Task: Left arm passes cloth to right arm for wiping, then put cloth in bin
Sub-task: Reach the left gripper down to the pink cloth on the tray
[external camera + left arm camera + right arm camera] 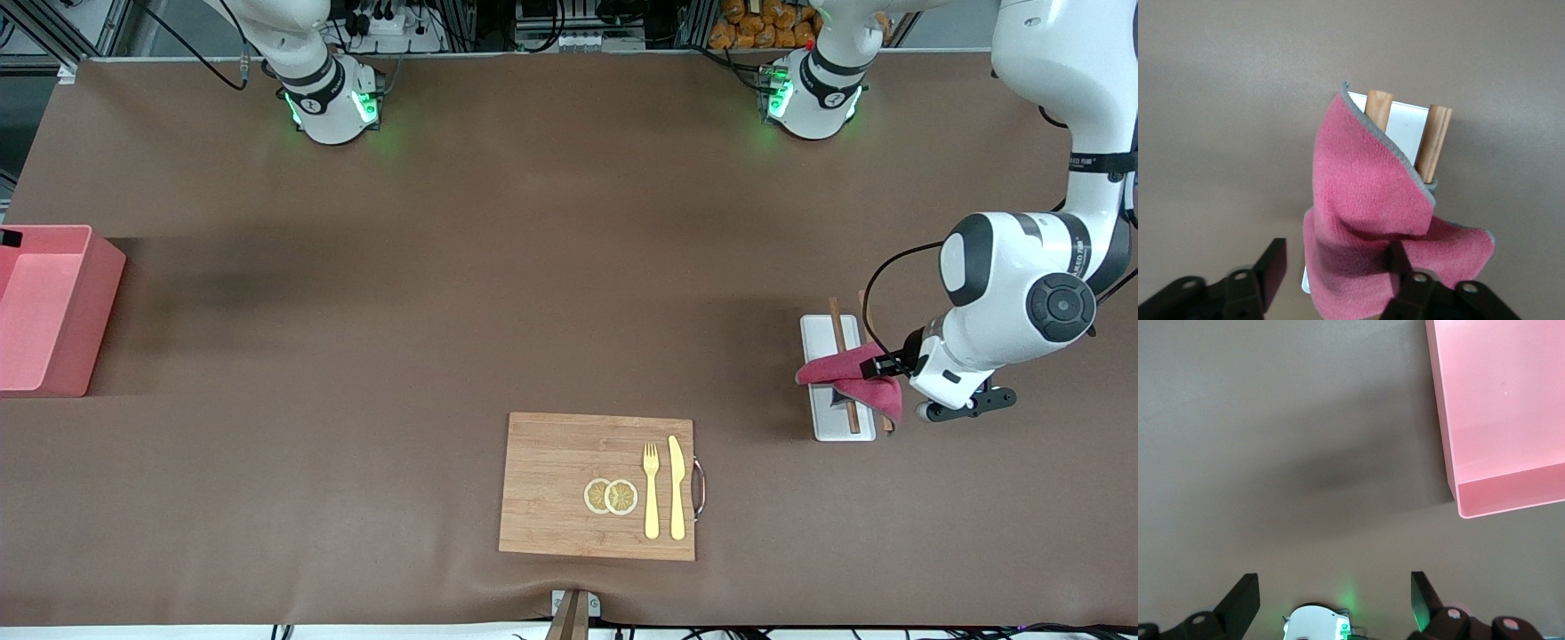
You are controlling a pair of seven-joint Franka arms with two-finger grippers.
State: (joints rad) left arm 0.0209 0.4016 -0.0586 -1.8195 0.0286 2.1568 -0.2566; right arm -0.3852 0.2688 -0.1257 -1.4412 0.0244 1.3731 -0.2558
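**Now the cloth drapes over the tray, the left gripper straddling it**

Draped in a soft fold over the white tray (822, 333), the cloth (852, 375) is magenta-red and fuzzy with a thin grey hem, and one corner hangs off the tray's edge. It covers the middle of two wooden bars held up above the tray, toward the left arm's end of the table. The left gripper (1338, 277) is right at the cloth with its jaws partly apart: one finger (1399, 257) presses into the fabric, the other stands clear beside it, so nothing is clamped. Above it the left arm (1013, 293) bends sharply down from its base, elbow high.

The right gripper (1335, 597) hangs spread wide and empty over bare table near the bin (49, 307), a pink straight-walled tub at the right arm's end; that arm waits.

Nearer the front camera, midway along the table, a wooden board (597, 484) carries two lemon slices (611, 496), a yellow fork (651, 489) and a yellow knife (677, 487). A brown mat (444, 267) covers the whole table.
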